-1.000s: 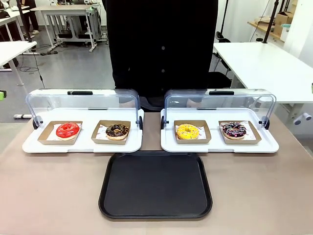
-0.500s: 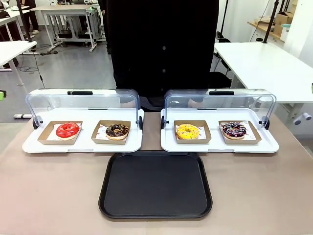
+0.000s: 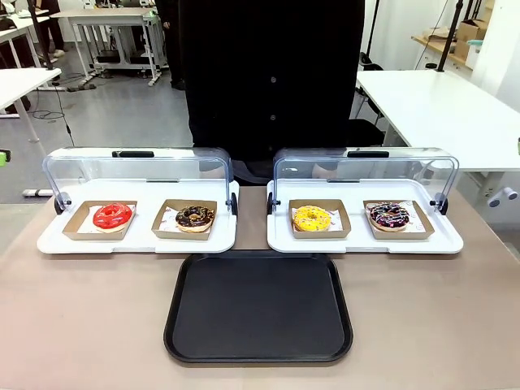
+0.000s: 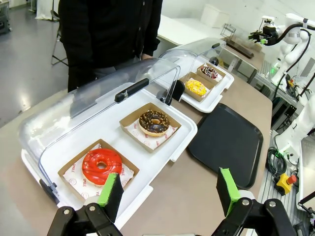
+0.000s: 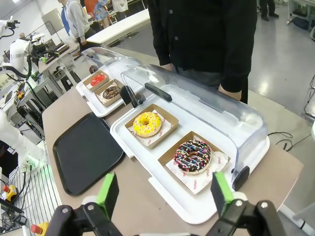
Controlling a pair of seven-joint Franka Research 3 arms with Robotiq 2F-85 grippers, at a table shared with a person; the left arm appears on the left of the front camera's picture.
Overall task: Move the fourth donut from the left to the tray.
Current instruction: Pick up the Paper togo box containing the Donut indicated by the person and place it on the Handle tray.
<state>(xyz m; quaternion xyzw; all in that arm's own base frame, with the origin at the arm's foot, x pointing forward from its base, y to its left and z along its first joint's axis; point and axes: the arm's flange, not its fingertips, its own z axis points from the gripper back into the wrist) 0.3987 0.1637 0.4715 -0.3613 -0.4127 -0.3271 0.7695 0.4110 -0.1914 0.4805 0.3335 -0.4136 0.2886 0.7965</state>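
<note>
Chocolate-glazed fourth donut [image 5: 193, 156] lies just ahead of the right tool [image 5: 164, 192], spread wide.

Fourth donut [image 3: 390, 216] in cardboard holder; black tray [image 3: 258, 306] near.

**Black fingers, green pads, a dark buttoned shirt**

The left gripper [image 4: 169, 191] and the right gripper [image 5: 165, 192] are both showing black jointed fingers [image 4: 118, 199], each carrying a bright green pad [image 4: 227, 189] and small silver screws [image 4: 269, 203] at the joints (two per side). Beyond the tray [image 3: 258, 307], the person [image 3: 244, 81] is wearing a black long-sleeved shirt [image 3: 317, 65] with dark buttons [image 3: 271, 80] running down its front.
</note>
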